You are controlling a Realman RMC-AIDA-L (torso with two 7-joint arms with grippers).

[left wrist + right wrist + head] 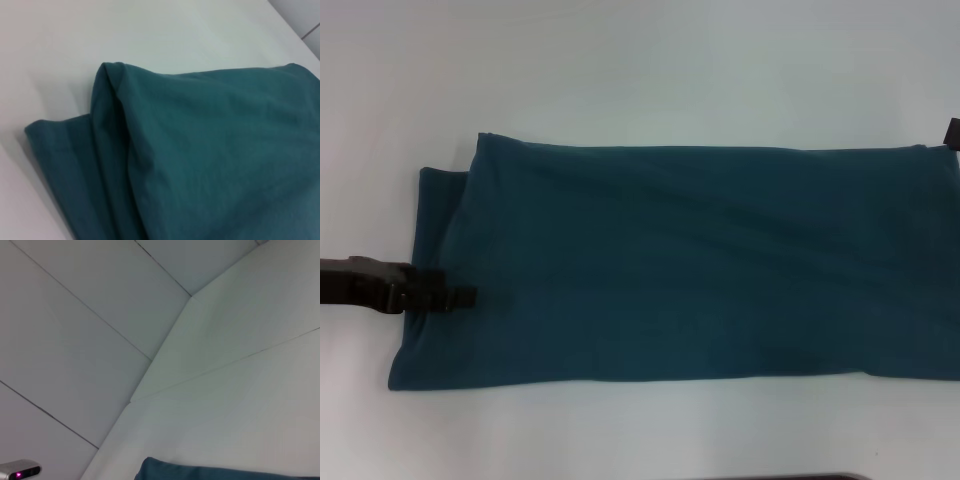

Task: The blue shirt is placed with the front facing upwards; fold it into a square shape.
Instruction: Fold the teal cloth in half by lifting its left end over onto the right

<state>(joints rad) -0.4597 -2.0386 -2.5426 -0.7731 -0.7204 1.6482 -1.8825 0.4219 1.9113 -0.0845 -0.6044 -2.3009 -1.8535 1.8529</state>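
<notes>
On pale surface (620, 60), blue shirt (700, 270) folded into long band; left end effector (445, 297) at left-edge hem, open; pinch all layers, carry across squarely.

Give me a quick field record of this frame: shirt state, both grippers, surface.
shirt: blue shirt folded into a long rectangle, plain side up, layered edge at its left end
left gripper: left gripper low at the shirt's left end, over the cloth
right gripper: dark tip at the shirt's far right corner
surface: white table
</notes>
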